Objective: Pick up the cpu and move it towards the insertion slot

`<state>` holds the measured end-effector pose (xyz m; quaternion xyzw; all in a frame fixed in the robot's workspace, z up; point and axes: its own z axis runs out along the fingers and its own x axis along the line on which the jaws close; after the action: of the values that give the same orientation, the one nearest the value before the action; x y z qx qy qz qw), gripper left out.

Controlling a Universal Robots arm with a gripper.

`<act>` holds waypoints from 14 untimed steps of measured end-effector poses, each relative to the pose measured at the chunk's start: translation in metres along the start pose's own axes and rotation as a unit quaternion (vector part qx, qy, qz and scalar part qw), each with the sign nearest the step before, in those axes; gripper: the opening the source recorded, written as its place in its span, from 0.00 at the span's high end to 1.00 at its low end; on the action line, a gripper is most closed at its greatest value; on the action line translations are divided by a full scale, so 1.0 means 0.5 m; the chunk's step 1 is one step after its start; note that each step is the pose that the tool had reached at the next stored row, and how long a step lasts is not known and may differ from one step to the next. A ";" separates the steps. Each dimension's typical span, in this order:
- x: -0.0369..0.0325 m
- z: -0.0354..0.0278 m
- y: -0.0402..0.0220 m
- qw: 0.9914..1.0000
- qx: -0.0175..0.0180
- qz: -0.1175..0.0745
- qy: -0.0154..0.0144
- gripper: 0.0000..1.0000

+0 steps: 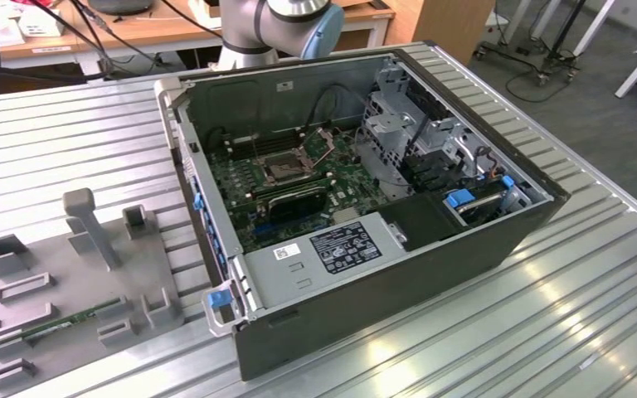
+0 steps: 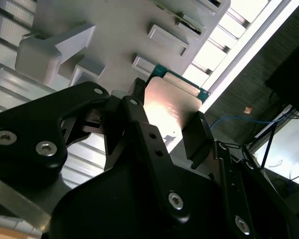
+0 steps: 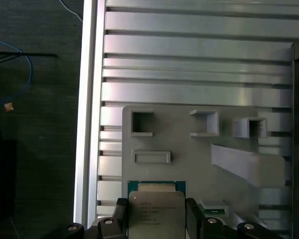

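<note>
Your gripper (image 3: 156, 220) is clamped on the cpu (image 3: 156, 209), grey tray (image 3: 189, 164) beneath it; pick done, insertion slot (image 1: 278, 170) well away.

Here's the ribbed aluminium table (image 1: 584, 315), silver slats running right across it, with the open computer case (image 1: 407, 274) sitting on its side in the middle. At the exterior view's left, a grey holder plate (image 1: 59, 286) with raised blocks lies flat on the slats, just beside the case.

You have a ribbed metal table (image 1: 584, 274), with a wooden desk (image 1: 153, 31) and grey floor (image 1: 584, 99) behind.
</note>
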<state>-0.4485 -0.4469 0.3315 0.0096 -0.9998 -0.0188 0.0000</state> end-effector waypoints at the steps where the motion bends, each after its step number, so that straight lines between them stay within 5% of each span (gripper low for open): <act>1: 0.000 -0.003 0.000 1.000 0.000 0.000 0.000 0.45; 14: 0.000 -0.024 0.001 1.000 0.000 0.000 0.000 0.45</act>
<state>-0.4485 -0.4469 0.3434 0.0096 -0.9998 -0.0188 0.0000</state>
